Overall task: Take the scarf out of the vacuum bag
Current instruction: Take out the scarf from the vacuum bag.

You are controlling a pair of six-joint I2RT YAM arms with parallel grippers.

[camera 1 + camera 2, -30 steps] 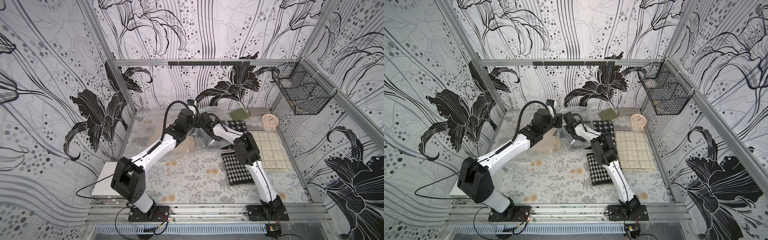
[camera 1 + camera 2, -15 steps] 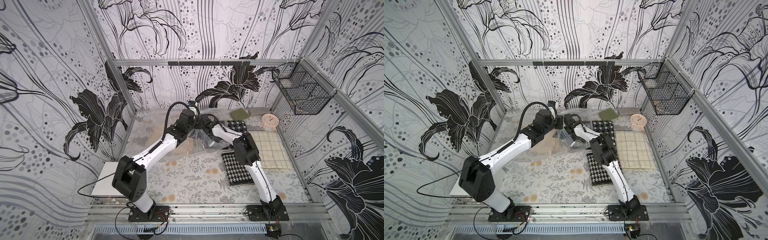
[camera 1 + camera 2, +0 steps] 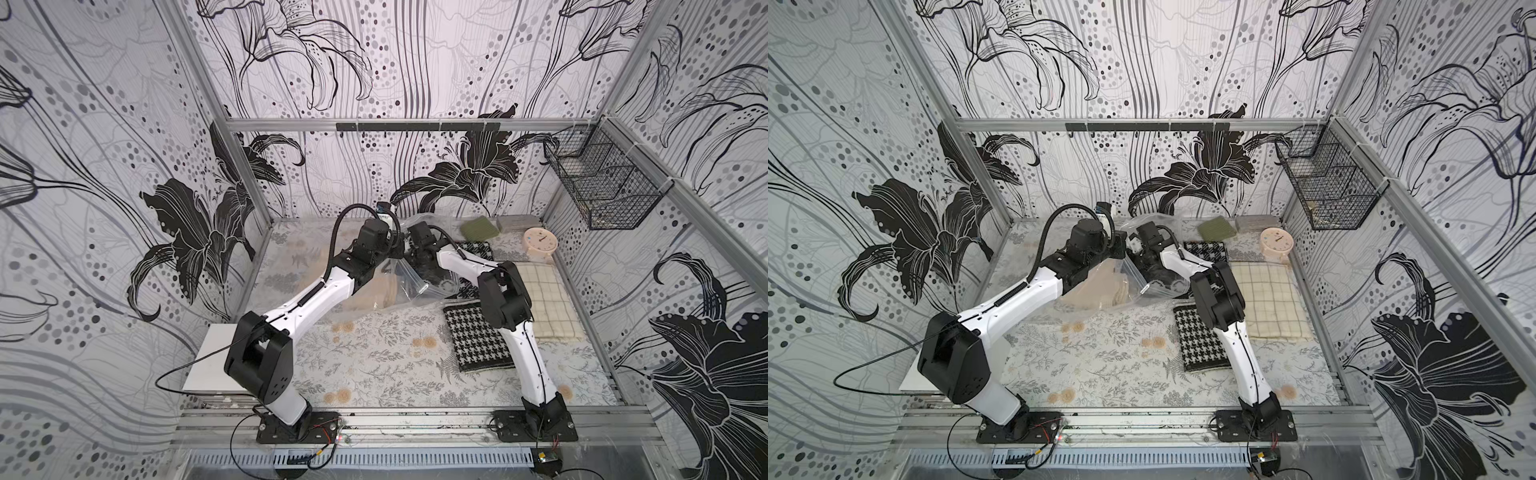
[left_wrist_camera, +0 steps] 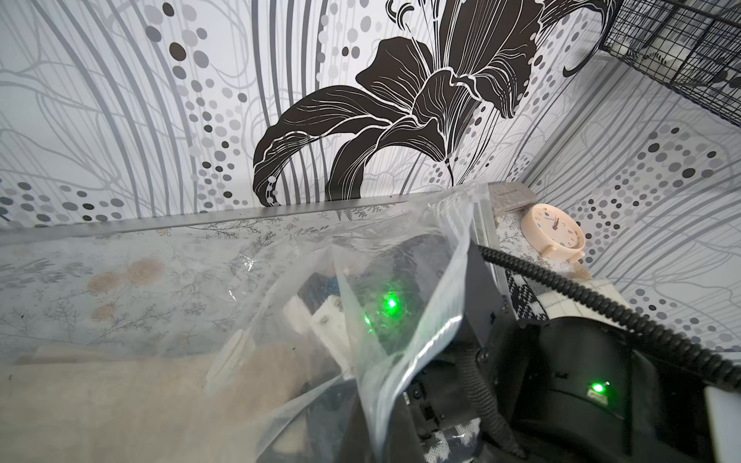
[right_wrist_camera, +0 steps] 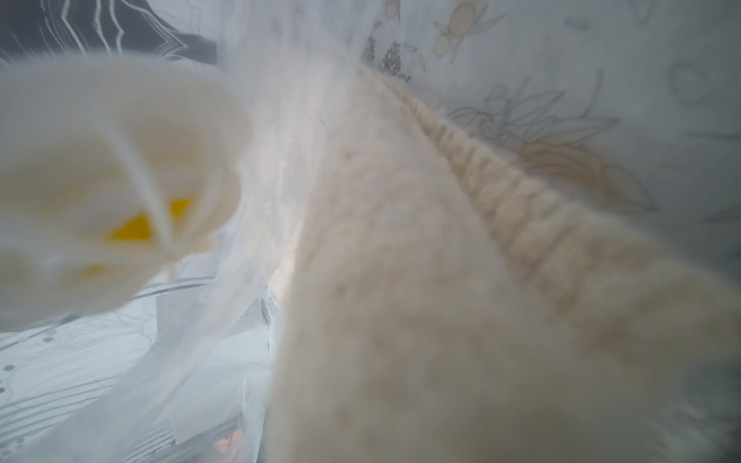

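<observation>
The bag (image 3: 419,286) was held up by the clenched left gripper (image 3: 397,249), seemingly to open its mouth. Inside it, by the scarf (image 3: 1100,291), the right gripper (image 3: 1148,270) was poised, grip unclear.

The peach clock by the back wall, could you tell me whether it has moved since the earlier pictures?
No. The peach clock sits where it was, near the wire basket and just beyond the checked cloth.

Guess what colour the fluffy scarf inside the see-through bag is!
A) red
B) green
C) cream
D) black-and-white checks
C: the scarf showing through the clear vacuum bag is a plain cream-beige, and the right wrist view shows its fuzzy cream knit up close.
</observation>
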